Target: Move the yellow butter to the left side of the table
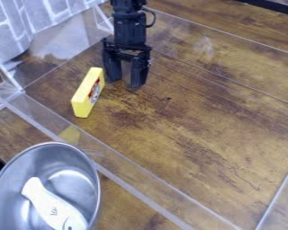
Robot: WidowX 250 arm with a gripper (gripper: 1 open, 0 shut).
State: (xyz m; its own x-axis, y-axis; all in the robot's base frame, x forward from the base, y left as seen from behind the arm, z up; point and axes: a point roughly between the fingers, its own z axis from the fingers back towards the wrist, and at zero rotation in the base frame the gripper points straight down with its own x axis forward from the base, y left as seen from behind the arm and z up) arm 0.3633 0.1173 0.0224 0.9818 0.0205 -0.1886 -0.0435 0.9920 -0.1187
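The yellow butter [86,92] is a long yellow box with a red label. It lies on the wooden table at the left, near the clear plastic wall. My black gripper [126,81] hangs just to the right of the butter's far end. Its fingers point down to the table, open and empty, and do not touch the butter.
A clear plastic barrier [134,180] runs around the wooden table [207,117]. A metal bowl [44,190] holding a white object [48,205] stands outside it at the bottom left. A grey cloth with a white brick-line pattern [14,31] is at the top left.
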